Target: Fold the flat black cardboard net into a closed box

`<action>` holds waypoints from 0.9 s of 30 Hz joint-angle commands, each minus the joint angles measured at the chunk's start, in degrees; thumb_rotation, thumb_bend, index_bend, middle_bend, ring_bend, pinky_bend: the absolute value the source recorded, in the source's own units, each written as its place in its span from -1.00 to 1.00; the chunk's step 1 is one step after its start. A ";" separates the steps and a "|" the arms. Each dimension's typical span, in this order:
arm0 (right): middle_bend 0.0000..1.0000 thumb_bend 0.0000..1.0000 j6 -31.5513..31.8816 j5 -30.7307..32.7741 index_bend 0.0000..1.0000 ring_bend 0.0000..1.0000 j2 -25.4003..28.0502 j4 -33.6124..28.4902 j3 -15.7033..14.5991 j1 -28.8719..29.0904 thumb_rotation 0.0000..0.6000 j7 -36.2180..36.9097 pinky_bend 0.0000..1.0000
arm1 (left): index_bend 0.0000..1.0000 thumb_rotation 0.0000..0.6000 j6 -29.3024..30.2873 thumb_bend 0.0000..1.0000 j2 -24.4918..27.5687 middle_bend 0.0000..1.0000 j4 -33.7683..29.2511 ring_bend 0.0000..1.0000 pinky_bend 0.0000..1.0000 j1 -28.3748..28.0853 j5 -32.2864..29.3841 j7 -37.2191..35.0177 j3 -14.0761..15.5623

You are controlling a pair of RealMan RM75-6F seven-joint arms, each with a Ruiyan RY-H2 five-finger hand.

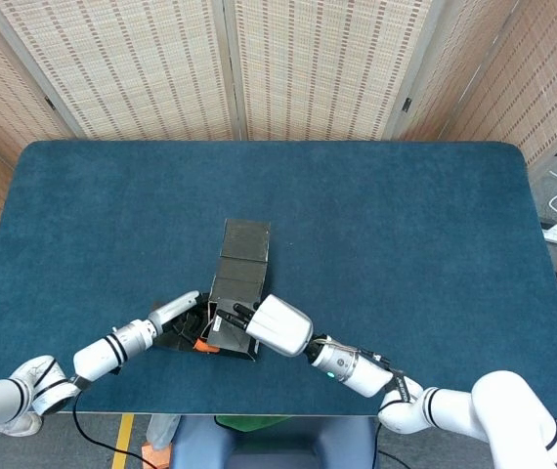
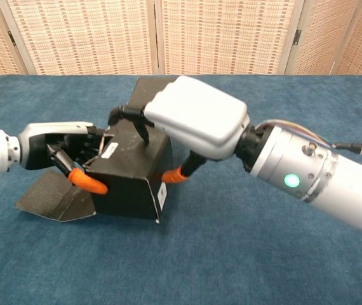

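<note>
Box, black cardboard, part-folded, is held just above the blue counter near its front edge, left of centre. Body formed into a block; inside not visible in either view. One long flap is raised above the counter, running out from the body toward 12 o'clock in the head view. A second flap lies low at the box's 9 o'clock side in the chest view, creased.

Left hand at the box's 9 o'clock side, palm facing the box, an orange-tipped finger pressed on the front-left corner. Grasp not clear: touching, cannot tell if holding.

Right hand over the top of the box from 3 o'clock, dark fingers curled onto the top edge, an orange-tipped finger against the front right face. It grips the box between them.
</note>
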 commanded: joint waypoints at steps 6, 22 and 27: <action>-0.14 -0.89 0.44 -1.77 -0.53 0.71 -4.05 7.66 -2.42 -0.40 1.00 0.92 0.98 | -0.28 1.00 -4.45 -0.65 -6.43 -0.34 3.87 0.03 0.50 1.03 -5.14 11.90 -3.27; -0.14 -0.89 0.89 -2.43 -0.53 0.71 -4.28 10.70 -3.49 -0.45 1.00 1.24 0.98 | -0.50 1.00 -7.55 -0.65 -6.28 -0.47 1.26 0.02 0.44 1.61 -7.71 20.61 -5.41; -0.14 -0.83 0.49 -2.44 -0.52 0.72 -3.77 9.93 -3.60 -0.29 1.00 0.66 0.98 | -0.55 1.00 -8.26 -0.64 -5.71 -0.51 0.11 0.00 0.44 1.69 -7.73 21.27 -5.72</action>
